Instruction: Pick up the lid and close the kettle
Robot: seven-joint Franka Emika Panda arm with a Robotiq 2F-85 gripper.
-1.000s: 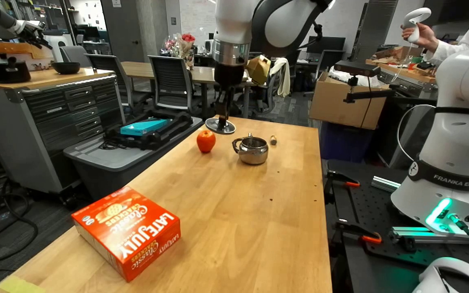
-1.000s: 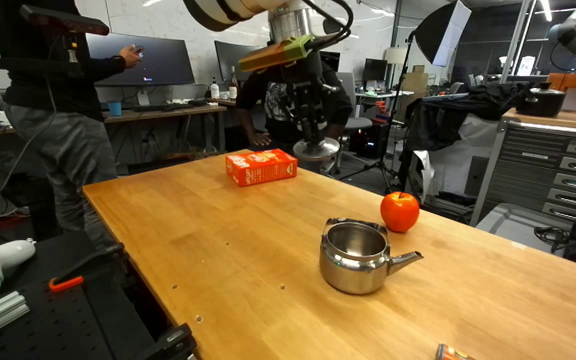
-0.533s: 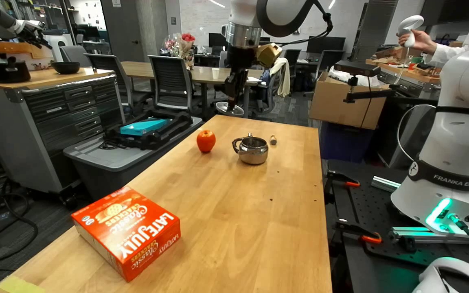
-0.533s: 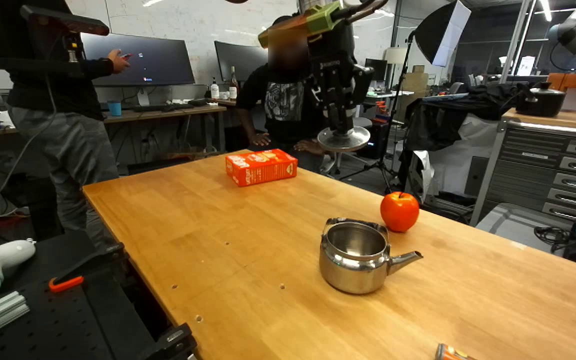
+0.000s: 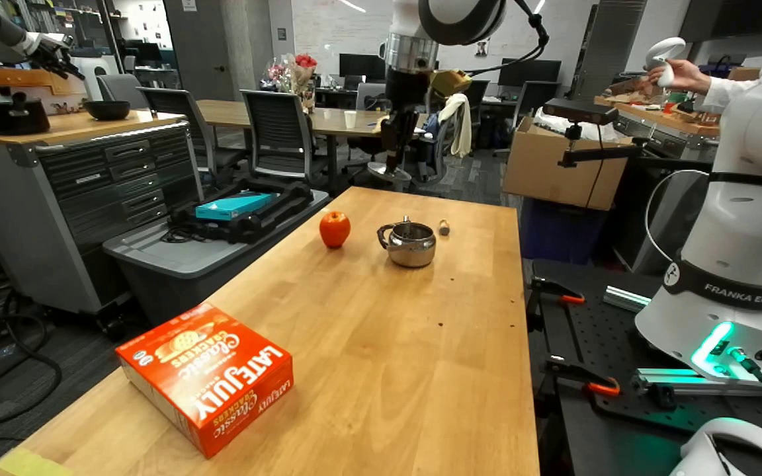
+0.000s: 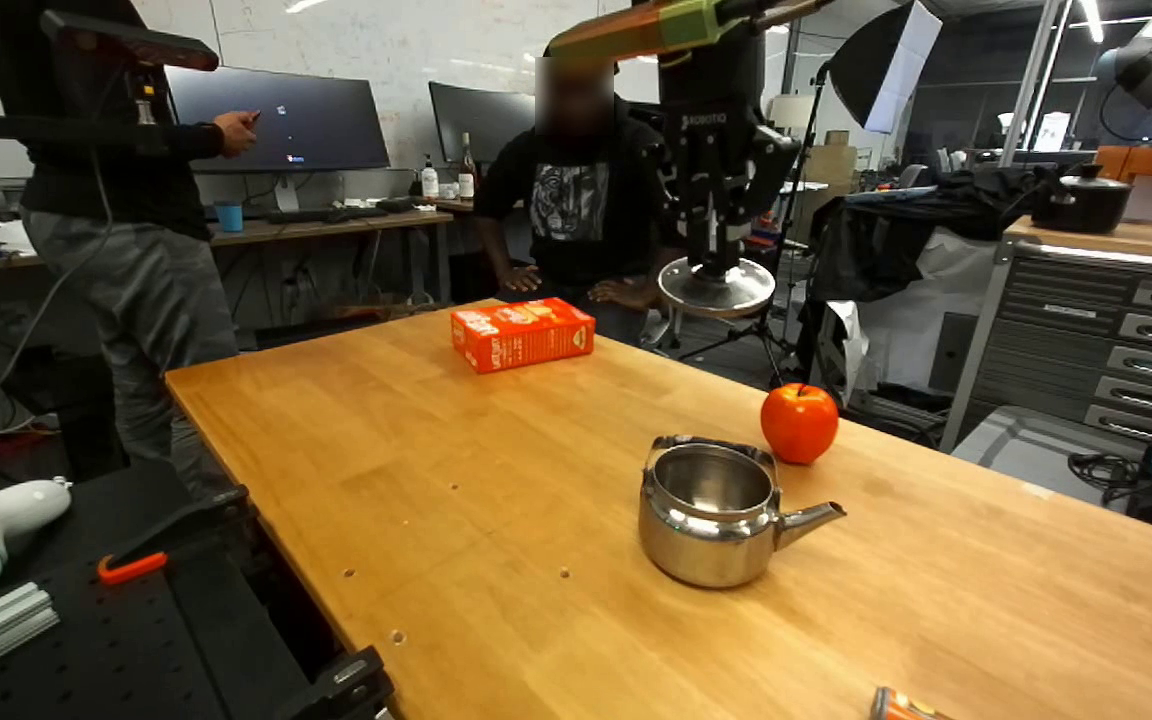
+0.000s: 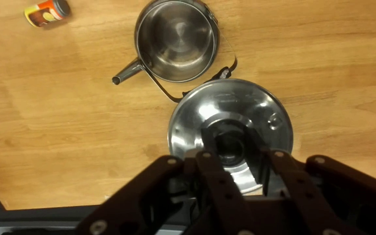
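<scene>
My gripper (image 5: pixel 394 158) is shut on the dark knob of the lid, and it also shows in an exterior view (image 6: pixel 714 255) and in the wrist view (image 7: pixel 228 138). The lid (image 6: pixel 718 292) is a round silver disc, held roughly level in the air above the table; it also shows in the wrist view (image 7: pixel 259 107). The kettle (image 6: pixel 711 540) stands upright and open on the table, with its spout and lowered handle showing; in the wrist view the kettle (image 7: pixel 177 39) is ahead of the lid, which overlaps part of the handle. The knob is mostly hidden by the fingers.
A red fruit (image 6: pixel 800 424) stands close to the kettle. A small bottle (image 7: pixel 46 13) lies on the kettle's spout side. A red cracker box (image 5: pixel 206 377) lies at the other end of the wooden table (image 5: pixel 381 370). Black clamps (image 5: pixel 576 373) sit along a table edge.
My gripper has lifted and carried the lid away from the cracker box's end, to the right in both exterior views. The kettle, fruit and box have not moved.
</scene>
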